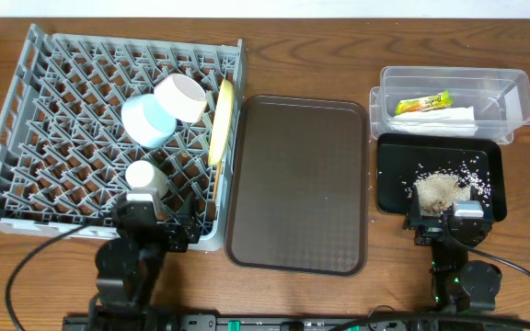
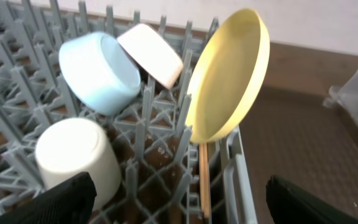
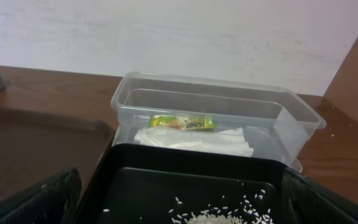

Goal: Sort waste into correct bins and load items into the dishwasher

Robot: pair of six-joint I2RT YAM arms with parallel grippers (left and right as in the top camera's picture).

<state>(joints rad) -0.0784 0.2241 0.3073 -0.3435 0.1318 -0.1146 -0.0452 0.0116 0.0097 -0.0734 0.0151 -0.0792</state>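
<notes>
The grey dish rack holds a light blue bowl, a white-beige bowl, a small white cup and a yellow plate on edge. In the left wrist view I see the blue bowl, beige bowl, cup, plate and a wooden chopstick. My left gripper is open and empty over the rack's front edge. The clear tub holds the snack wrapper and napkin. The black tray holds rice scraps. My right gripper is open over it.
A large brown serving tray lies between the rack and the bins, with nothing on it. Both arm bases sit at the table's front edge. A few rice grains lie on the table beside the black tray.
</notes>
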